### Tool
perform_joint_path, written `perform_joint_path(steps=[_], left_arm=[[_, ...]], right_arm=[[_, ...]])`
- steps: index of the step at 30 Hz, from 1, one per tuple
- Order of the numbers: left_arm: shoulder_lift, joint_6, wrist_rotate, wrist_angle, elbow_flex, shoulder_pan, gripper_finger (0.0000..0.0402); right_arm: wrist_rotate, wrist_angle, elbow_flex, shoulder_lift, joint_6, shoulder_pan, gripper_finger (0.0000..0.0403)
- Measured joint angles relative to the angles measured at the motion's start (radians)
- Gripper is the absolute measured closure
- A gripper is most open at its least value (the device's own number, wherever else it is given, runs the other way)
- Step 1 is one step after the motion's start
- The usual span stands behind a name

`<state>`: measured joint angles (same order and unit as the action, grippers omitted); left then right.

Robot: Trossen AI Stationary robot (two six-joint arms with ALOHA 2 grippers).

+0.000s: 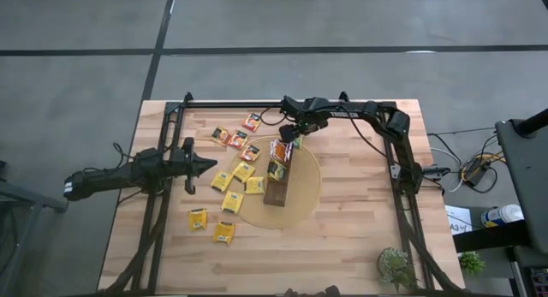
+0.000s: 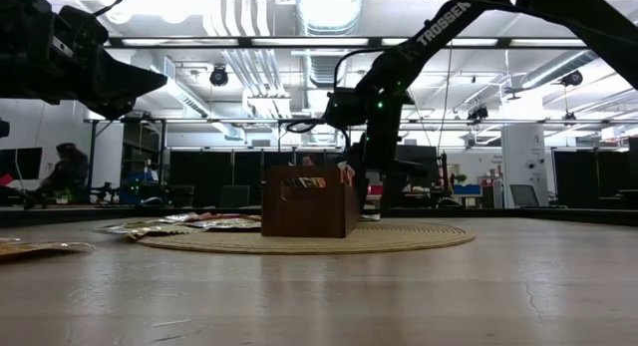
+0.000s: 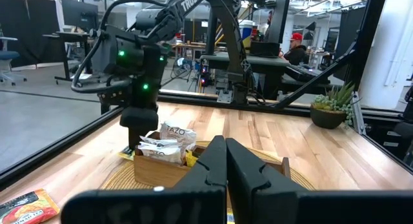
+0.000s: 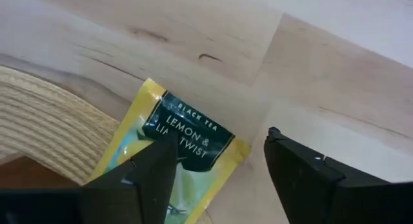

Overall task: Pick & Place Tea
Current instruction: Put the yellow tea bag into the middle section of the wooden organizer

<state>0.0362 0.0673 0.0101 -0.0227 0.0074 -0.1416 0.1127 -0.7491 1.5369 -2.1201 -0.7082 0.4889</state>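
The long dark-brown tray (image 1: 278,184) lies on the round tan disc (image 1: 304,194) and holds a few sachets (image 1: 279,151). Several yellow and orange sachets (image 1: 244,171) lie flat on the table and the disc, left of the tray. My right gripper (image 1: 293,134) is open, low beside the tray's far end. In its wrist view, its fingers (image 4: 219,166) stand over a yellow and dark-green sachet (image 4: 184,137) that lies half on the disc's rim (image 4: 45,121) and half on the table. My left gripper (image 1: 204,166) is shut, hovering left of the disc, empty. My right gripper is open above the yellow and dark-green sachet (image 4: 193,130), which lies flat. One finger (image 4: 145,179) covers its lower part in the wrist view. I cannot tell whether that finger touches it.
A small potted plant (image 1: 396,264) stands at the table's near right corner. The dark arm frame (image 1: 394,173) runs along the far edge and both sides. Two sachets (image 1: 198,219) lie toward the near left. Bare wood shows right of the disc.
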Motion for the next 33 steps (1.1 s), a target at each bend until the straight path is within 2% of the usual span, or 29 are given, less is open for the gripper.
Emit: perform_joint_path(steps=[7, 10, 12, 17, 18, 27, 33], left_arm=[[0.000, 0.000, 0.000, 0.000, 0.000, 0.000, 0.0402], [0.000, 0.000, 0.000, 0.000, 0.000, 0.000, 0.0402], [0.000, 0.000, 0.000, 0.000, 0.000, 0.000, 0.0402], [0.000, 0.000, 0.000, 0.000, 0.000, 0.000, 0.0402], [0.000, 0.000, 0.000, 0.000, 0.000, 0.000, 0.0402], [0.000, 0.000, 0.000, 0.000, 0.000, 0.000, 0.0402], [0.000, 0.000, 0.000, 0.000, 0.000, 0.000, 0.0402]], right_arm=[[-0.014, 0.007, 0.001, -0.036, -0.024, 0.000, 0.0175], [-0.017, 0.012, 0.000, -0.035, -0.026, 0.000, 0.0196], [-0.018, 0.016, 0.000, -0.035, -0.026, 0.002, 0.0229], [-0.027, 0.027, 0.000, -0.036, -0.026, 0.003, 0.0363], [-0.027, 0.029, 0.000, -0.036, -0.022, 0.002, 0.0377], [-0.026, 0.007, -0.006, -0.011, 0.009, 0.001, 0.0395], [0.036, -0.023, -0.006, 0.044, 0.014, 0.001, 0.0395]])
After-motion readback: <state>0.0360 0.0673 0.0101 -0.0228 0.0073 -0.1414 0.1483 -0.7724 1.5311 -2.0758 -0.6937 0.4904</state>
